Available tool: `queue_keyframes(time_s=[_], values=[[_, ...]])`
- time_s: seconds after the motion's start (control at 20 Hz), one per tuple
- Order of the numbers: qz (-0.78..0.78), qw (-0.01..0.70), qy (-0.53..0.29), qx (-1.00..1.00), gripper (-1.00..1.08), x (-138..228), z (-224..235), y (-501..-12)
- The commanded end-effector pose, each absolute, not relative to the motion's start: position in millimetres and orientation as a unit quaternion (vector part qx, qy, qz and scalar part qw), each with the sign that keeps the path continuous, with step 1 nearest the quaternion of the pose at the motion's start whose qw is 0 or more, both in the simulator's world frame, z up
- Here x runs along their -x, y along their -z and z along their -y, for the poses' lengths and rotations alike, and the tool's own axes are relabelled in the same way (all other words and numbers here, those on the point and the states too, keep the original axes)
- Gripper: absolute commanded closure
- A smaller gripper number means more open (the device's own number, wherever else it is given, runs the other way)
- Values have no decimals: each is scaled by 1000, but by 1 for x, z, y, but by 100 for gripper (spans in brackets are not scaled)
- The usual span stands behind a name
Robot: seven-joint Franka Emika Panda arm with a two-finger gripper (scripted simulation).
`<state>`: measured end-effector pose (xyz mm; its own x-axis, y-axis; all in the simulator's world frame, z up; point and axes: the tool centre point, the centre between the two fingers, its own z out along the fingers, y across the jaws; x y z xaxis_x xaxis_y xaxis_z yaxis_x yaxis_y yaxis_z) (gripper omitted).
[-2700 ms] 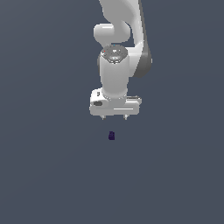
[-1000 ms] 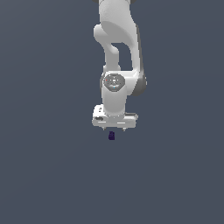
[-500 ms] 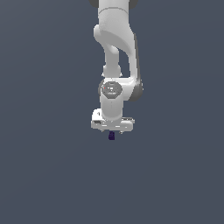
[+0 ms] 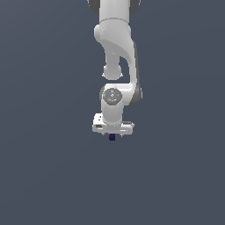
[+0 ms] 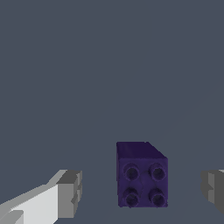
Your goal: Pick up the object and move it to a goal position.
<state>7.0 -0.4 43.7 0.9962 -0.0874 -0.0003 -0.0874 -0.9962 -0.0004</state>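
Observation:
The object is a tiny dark purple studded block (image 5: 142, 174) standing on the grey floor. In the exterior view only its lower part (image 4: 112, 137) shows, just under the white hand. My gripper (image 4: 112, 134) has come down over it. In the wrist view the gripper (image 5: 142, 192) is open, with one fingertip (image 5: 69, 193) on one side of the block and the other fingertip (image 5: 213, 189) on the other side. Neither pad touches the block; there is a gap on both sides.
The white arm (image 4: 116, 66) rises straight up from the hand to the top of the exterior view. Plain grey floor (image 4: 52, 176) lies all around; nothing else shows.
The arm has lowered steadily. The hand has dropped from well above the block to right over it, so the block is now partly covered. The block has not moved.

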Motion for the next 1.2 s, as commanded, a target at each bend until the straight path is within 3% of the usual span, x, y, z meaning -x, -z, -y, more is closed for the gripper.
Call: queue_keyframes(time_s=[0.0,0.3,0.35,1.15], values=[[-44,0,0,999,-92,-7,0,-32],[-44,0,0,999,-92,-8,0,-22],[-44,0,0,999,108,-8,0,-22],[-44,0,0,999,108,-6,3,-31]])
